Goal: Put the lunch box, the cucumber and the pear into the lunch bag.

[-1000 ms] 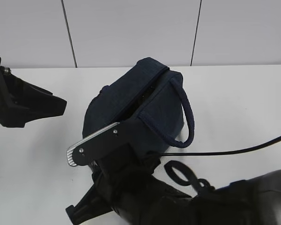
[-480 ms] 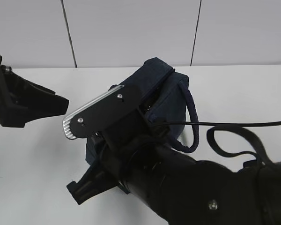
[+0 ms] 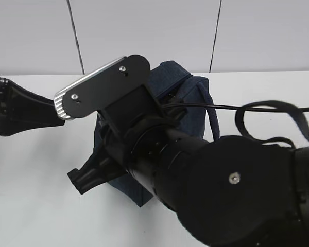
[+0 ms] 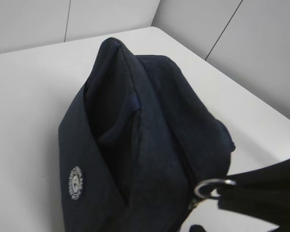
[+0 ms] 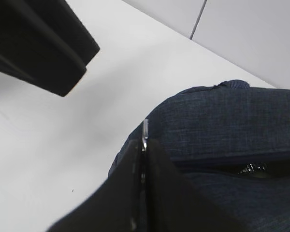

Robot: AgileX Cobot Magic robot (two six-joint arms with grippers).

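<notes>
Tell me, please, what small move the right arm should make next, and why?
Probably keep drawing the zip pull along the lunch bag. The right gripper has its fingers pressed together on the metal tab, and the zipper is only partly open, a dark gap showing beside it. No food is in view.

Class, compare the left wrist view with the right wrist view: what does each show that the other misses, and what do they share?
Only the left wrist view shows the round white logo on the side of the lunch bag.

Only the right wrist view shows the left gripper hanging dark over the table.

Both show the navy bag on the white table, and the right gripper with its jaws closed on the metal zip pull.
</notes>
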